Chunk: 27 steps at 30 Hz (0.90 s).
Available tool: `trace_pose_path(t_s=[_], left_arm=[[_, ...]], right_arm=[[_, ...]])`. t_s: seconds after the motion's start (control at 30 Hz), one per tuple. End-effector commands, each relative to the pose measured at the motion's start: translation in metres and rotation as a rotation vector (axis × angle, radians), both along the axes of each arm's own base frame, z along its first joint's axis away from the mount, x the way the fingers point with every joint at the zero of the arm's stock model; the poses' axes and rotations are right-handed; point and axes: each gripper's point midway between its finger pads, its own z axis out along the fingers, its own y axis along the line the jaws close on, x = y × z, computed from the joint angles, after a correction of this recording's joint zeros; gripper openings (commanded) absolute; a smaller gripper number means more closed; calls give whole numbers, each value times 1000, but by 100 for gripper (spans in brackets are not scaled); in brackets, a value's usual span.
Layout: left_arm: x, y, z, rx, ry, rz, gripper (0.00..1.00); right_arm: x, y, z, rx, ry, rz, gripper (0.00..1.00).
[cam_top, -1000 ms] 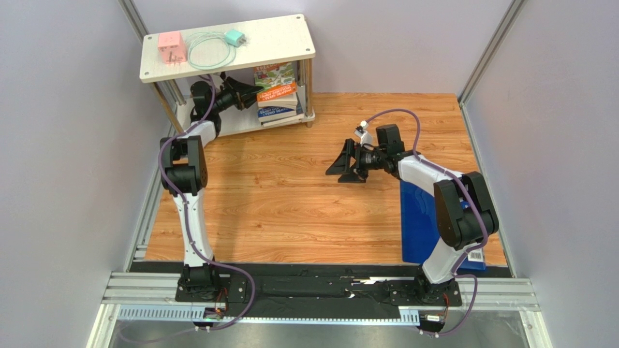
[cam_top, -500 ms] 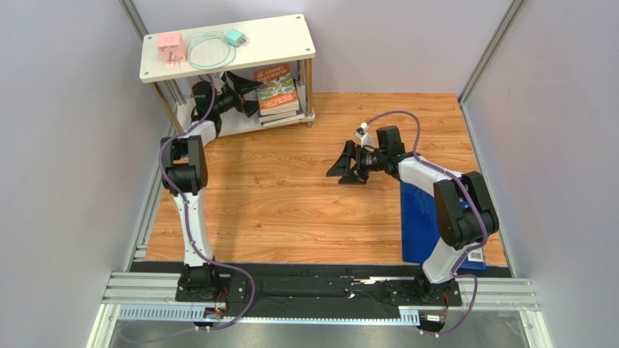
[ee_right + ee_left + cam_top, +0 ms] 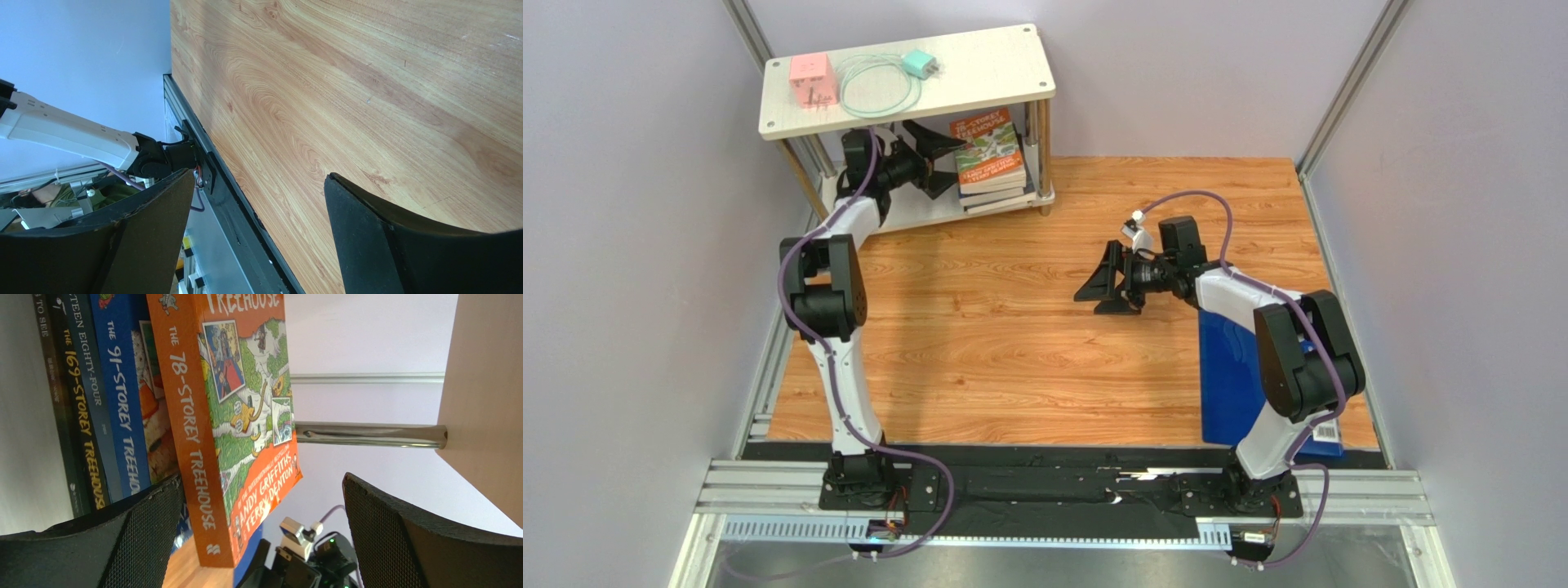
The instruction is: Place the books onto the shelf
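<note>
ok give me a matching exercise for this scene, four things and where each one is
1. 78-Storey Treehouse book
2. pink plug adapter
3. right claw
4. plain blue sheet

A. top board of the shelf
B. flat on the table, at its right edge
C. lower shelf board, topmost of the pile
D. open, over bare wood

Pairs: 1-C, 2-A, 3-D, 4-B

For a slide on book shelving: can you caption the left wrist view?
Open left tool facing the orange 78-Storey Treehouse book topping the stack inside the shelf.
</note>
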Motion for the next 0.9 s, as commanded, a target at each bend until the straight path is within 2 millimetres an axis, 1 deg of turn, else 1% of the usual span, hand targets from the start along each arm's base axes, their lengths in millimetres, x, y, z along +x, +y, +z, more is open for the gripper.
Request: trace_pose_path(t_s=[0.0,0.07,0.1,0.17,0.2,0.23,0.27,0.3,0.33,0.37,0.4,0.43,0.47,0.5,0.53,0.57,0.6,0.63,0.67,0.7,0.73,0.77,0.8,0.83,0.87], left_arm=[[-21,9,48,214,-70,35,100],[-25,15,47,269,-45,62,100],[-32,18,38,312,8,56,100],[-36,23,29,366,47,64,100],[-44,25,18,393,91,55,100],[-47,25,14,406,103,50,100],[-56,26,6,421,120,39,100],[-62,24,4,433,118,33,100],[-70,23,15,448,90,37,100],[-81,21,3,469,90,21,100],[-89,13,5,486,71,5,100],[-102,9,25,505,11,5,100],[-116,5,14,540,9,-18,100],[-125,3,16,564,-8,-21,100],[-142,-9,35,586,-69,-39,100],[-158,-13,25,625,-68,-71,100],[-170,-20,25,660,-83,-84,100],[-184,-22,38,693,-123,-74,100],[-201,-20,24,752,-95,-97,100],[-208,-17,18,830,-77,-64,100],[-219,-14,25,872,-99,-45,100],[-233,-9,12,905,-51,-52,100],[-239,-4,9,943,-33,-28,100],[-248,-1,13,952,-45,-20,100],[-259,1,0,963,-11,-37,100]], right_arm=[[1,1,14,39,-52,8,83],[1,2,14,46,-48,6,83],[0,2,14,48,-42,8,83],[-1,2,14,49,-43,8,84],[0,1,15,48,-48,6,83],[-1,1,14,44,-53,5,83],[0,0,15,40,-58,3,83],[0,0,17,37,-67,2,84],[-3,-2,16,26,-67,3,84],[-1,-3,17,12,-76,-3,84],[-2,-4,20,5,-88,-6,84],[-3,-6,20,-16,-91,-4,84],[-1,-9,21,-36,-105,-17,84],[0,-11,24,-51,-119,-22,85],[-3,-14,29,-71,-122,-27,86],[3,-18,33,-109,-161,-50,87],[4,-21,37,-127,-179,-61,88],[1,-25,44,-147,-191,-71,89],[8,-32,48,-190,-230,-105,89],[6,-37,51,-217,-234,-121,92],[7,-41,61,-231,-271,-143,94],[11,-48,66,-271,-308,-177,96],[9,-53,68,-293,-315,-189,100],[10,-58,71,-312,-332,-206,100],[11,-65,80,-340,-367,-246,100]])
